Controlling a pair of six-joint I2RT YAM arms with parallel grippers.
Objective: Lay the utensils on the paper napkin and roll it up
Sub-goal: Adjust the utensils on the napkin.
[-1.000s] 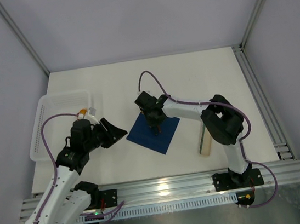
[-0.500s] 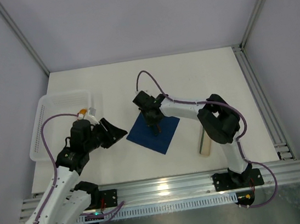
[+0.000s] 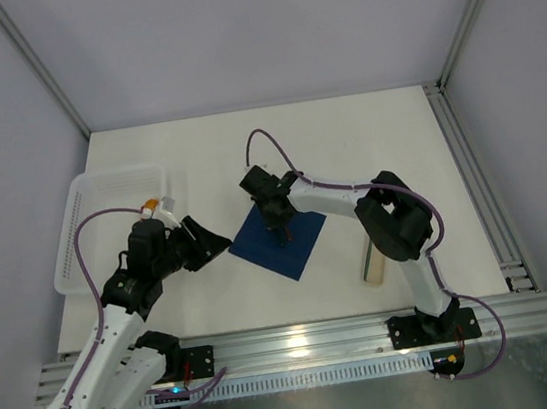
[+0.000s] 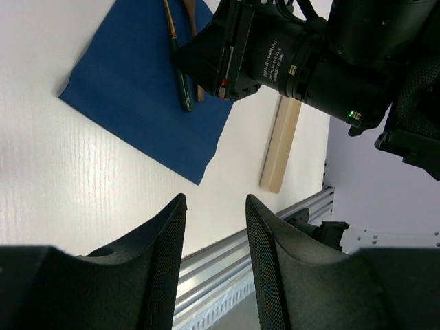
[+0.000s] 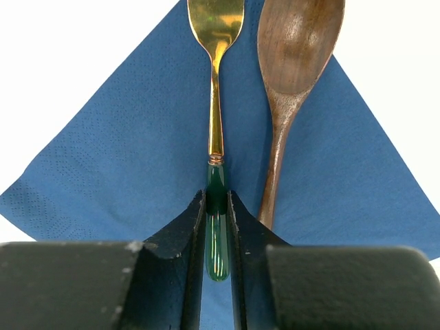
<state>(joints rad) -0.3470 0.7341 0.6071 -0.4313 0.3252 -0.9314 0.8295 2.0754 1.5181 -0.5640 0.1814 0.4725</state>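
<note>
Napkin: lies flat and unrolled mid-table, one corner toward the arms.
Spoon: wooden; its handle rests on the napkin and its bowl reaches the far edge.
Fork: gold head, green handle, just beside the spoon and parallel to it, over the blue sheet. It probably rests on the paper, though the view does not show contact.
Right gripper: its jaws are nearly closed, pinching the fork's green handle.
Left gripper: its jaws are partly apart with nothing between them. It hangs near the napkin's left side, not touching it.
Done: the spoon is placed and the fork is lined up.
Left: the fork is not yet released and the rolling is not started.
Around: a beige bar lies right of the napkin, and a white tray sits at far left.
In the way: mainly the right gripper itself, low over the sheet. The bar looks clear of a roll.
</note>
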